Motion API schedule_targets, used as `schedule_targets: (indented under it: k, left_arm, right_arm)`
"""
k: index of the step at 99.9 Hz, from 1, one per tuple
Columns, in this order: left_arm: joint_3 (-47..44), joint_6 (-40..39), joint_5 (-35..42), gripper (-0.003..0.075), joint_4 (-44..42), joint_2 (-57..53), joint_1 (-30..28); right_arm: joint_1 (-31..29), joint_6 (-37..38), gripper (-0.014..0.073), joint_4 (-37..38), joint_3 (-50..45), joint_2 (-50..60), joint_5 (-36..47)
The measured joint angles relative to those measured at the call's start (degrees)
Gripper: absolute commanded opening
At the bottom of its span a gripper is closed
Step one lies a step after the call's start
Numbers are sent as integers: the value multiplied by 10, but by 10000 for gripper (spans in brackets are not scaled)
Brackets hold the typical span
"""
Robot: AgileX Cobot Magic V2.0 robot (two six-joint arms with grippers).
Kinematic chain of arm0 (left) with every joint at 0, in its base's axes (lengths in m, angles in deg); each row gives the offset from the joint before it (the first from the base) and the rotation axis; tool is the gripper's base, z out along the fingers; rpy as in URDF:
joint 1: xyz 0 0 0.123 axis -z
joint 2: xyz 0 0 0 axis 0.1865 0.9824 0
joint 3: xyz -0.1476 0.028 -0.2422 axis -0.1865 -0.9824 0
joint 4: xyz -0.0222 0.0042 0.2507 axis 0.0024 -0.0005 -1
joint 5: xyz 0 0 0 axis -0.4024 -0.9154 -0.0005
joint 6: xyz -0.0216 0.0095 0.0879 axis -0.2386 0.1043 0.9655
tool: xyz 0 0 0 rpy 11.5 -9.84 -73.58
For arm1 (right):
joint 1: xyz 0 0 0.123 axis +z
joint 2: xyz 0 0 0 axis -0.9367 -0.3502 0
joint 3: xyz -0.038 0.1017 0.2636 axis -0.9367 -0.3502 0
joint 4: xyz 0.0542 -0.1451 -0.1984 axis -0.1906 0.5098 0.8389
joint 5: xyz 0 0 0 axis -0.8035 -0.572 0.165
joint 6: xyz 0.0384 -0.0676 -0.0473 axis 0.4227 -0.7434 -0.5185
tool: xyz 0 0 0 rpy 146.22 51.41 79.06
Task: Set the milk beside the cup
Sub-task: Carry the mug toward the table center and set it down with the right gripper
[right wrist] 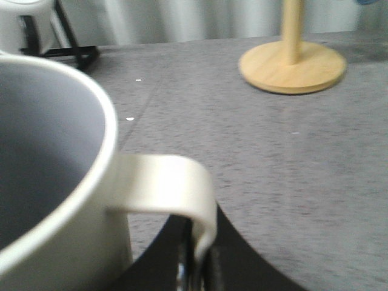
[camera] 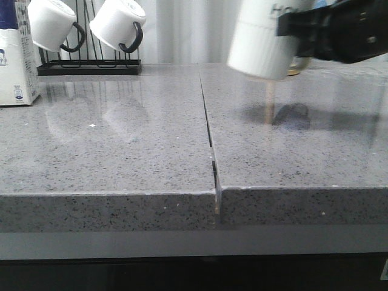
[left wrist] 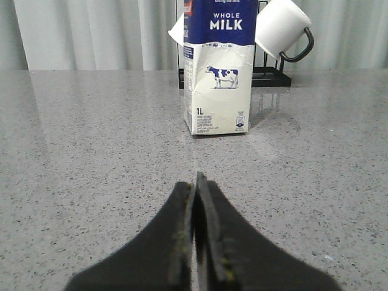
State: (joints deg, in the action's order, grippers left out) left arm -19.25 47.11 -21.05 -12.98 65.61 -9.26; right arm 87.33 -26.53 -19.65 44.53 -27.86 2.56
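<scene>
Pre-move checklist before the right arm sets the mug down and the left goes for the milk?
1. Right gripper jaws clamped on the HOME mug handle: ok.
2. Mug off the counter, held in the air: ok.
3. Counter below the mug bare: cannot tell; a wooden stand is near.
4. Milk carton upright, in line with the left gripper: ok.
5. Left jaws open for the carton: not ok, shut.
6. Rack mugs close behind the carton: cannot tell the clearance.
</scene>
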Motion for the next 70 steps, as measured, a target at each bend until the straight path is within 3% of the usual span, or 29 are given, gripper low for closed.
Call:
schedule_targets:
  k: [25,50,59,70]
  left_arm:
    - [0,0,0,-21,0,0,0]
    - [0,0,0,-21,0,0,0]
    - [0,0,0,-21,0,0,0]
    - [0,0,0,-21,0,0,0]
  right_arm:
    - [58,-3,-59,-8,56,-80,0]
    - [64,-5,-47,-10,84,-131,5]
    - [64,-6,7,-11,85,-136,5]
    - [64,-6,162,-11,85,-136,4]
